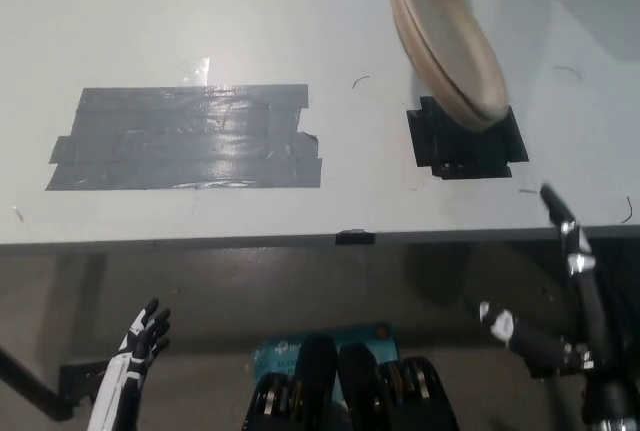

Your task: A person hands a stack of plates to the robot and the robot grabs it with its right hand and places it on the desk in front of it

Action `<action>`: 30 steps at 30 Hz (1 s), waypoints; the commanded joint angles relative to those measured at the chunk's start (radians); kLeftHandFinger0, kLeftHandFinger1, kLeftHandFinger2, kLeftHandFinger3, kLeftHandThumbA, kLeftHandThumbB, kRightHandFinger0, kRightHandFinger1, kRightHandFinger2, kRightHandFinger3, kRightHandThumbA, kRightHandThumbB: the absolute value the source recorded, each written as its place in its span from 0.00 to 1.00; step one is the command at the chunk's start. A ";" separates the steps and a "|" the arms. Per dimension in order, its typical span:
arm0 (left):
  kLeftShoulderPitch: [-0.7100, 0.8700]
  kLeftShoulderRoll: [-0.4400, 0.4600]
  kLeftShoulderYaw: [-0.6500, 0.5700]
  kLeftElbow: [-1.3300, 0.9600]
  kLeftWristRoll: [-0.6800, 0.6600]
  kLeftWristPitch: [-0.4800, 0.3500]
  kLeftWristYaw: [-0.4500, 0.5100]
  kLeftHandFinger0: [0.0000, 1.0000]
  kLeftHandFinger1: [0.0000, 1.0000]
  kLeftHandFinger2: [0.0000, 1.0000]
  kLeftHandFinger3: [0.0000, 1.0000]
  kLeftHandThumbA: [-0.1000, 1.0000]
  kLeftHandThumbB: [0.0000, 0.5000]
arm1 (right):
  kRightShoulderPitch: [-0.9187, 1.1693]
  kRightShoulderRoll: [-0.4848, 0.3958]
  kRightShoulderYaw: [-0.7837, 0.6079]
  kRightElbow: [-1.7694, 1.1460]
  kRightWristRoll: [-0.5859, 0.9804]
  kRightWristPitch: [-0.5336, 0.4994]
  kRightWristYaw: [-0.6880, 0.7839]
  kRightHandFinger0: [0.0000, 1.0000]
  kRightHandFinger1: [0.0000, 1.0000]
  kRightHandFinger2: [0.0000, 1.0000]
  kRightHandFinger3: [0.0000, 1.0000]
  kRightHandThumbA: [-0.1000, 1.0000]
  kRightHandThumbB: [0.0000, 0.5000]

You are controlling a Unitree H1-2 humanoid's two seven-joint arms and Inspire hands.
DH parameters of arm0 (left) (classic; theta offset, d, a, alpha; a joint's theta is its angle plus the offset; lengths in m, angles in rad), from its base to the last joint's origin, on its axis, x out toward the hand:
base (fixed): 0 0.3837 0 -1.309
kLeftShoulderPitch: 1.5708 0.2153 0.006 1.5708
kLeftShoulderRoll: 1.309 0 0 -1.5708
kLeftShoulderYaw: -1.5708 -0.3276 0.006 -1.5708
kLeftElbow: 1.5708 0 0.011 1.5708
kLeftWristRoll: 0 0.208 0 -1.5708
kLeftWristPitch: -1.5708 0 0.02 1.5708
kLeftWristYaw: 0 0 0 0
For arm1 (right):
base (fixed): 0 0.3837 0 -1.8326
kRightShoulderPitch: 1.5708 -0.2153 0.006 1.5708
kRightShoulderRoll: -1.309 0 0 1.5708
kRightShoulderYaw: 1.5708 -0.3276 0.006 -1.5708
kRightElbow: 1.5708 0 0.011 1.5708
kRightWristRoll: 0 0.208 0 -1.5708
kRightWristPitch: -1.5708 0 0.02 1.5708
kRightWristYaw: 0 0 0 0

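Robot hand (585, 301), apparently open; tilted plates (445, 46)

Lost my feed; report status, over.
Left hand open, resting low. Right hand open, short of plates. Plates tilted over desk, not yet grasped. Nothing between.

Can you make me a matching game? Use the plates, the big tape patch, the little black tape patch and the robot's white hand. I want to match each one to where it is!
Things:
1. stack of tan round plates
2. large grey tape patch
3. small black tape patch
4. white left hand

Places:
A. lower left, below the table edge, fingers apart
B. flat on the left part of the pale table
C. tilted, at the upper right
D. on the table, partly hidden by the plates' lower edge

Pairs: 1-C, 2-B, 3-D, 4-A
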 commanded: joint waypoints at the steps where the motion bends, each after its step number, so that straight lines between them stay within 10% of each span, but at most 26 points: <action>1: 0.007 0.010 0.002 -0.018 0.015 -0.068 0.001 1.00 1.00 1.00 1.00 1.00 0.41 | -0.205 0.015 -0.015 -0.119 -0.370 0.043 -0.069 1.00 1.00 1.00 1.00 1.00 0.82; 30: -0.012 0.011 0.005 -0.019 0.001 -0.072 -0.004 1.00 1.00 1.00 1.00 1.00 0.42 | -0.750 -0.063 0.095 0.622 -0.497 0.153 -0.202 1.00 1.00 1.00 1.00 1.00 0.97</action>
